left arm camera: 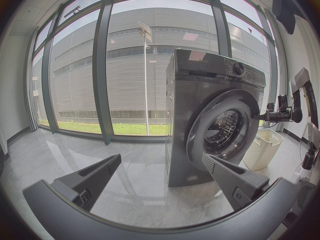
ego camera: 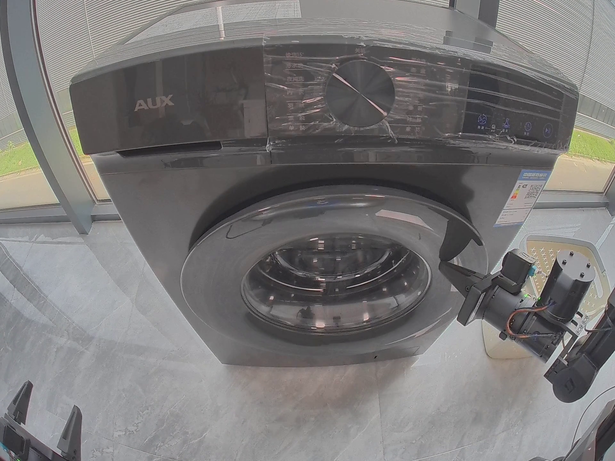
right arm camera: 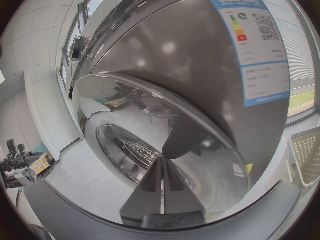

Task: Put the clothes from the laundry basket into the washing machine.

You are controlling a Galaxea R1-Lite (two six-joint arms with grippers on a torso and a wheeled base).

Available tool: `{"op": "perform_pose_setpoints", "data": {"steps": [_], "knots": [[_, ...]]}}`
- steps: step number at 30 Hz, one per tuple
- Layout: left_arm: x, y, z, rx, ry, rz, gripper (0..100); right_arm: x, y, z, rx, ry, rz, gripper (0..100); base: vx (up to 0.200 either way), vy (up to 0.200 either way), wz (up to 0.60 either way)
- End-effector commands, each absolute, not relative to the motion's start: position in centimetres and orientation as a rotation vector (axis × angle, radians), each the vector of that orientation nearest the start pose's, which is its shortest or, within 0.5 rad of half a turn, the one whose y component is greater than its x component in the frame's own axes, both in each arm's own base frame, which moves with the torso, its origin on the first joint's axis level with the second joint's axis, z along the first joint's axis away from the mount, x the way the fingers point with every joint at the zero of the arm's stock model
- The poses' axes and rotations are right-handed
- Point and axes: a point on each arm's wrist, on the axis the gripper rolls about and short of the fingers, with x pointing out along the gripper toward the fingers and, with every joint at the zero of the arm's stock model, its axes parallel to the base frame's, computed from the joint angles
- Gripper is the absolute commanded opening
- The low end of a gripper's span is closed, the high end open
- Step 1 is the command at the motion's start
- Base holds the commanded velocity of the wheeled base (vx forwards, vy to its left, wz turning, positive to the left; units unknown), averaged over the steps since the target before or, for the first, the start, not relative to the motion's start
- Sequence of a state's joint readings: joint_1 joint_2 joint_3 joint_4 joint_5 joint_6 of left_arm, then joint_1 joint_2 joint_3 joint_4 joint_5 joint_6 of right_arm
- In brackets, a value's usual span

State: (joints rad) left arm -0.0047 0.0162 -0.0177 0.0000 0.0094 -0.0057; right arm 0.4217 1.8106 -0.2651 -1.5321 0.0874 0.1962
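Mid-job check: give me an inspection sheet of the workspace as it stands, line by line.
Surface: grey tiled floor, glossy.
Job's things: washing machine with its round door slightly ajar; laundry basket on the floor at the machine's right, no clothes seen in the part that shows.
Clutter: nothing seen.
Grippers: right claw shut, tips against the right side of the door's face; left claw open, low at the left, apart from the machine.
Cables: orange wires looped at the right wrist, apart from the door.
Surroundings: tall windows behind the machine.
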Motion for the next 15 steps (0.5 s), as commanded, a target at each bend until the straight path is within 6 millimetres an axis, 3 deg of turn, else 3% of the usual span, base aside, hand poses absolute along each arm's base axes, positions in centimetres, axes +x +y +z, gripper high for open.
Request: {"op": "perform_pose_setpoints", "data": {"steps": [1,15], "knots": [[-2.28,0.03,7.55,-0.006,0.000,0.005,100,23.84,10.40,12.35,0.198,0.023,0.481,0,0.000,0.000,0.00],[-2.28,0.03,7.56,-0.006,-0.002,0.005,100,24.39,10.25,12.43,0.208,0.013,0.454,0,0.000,0.000,0.00]]}}
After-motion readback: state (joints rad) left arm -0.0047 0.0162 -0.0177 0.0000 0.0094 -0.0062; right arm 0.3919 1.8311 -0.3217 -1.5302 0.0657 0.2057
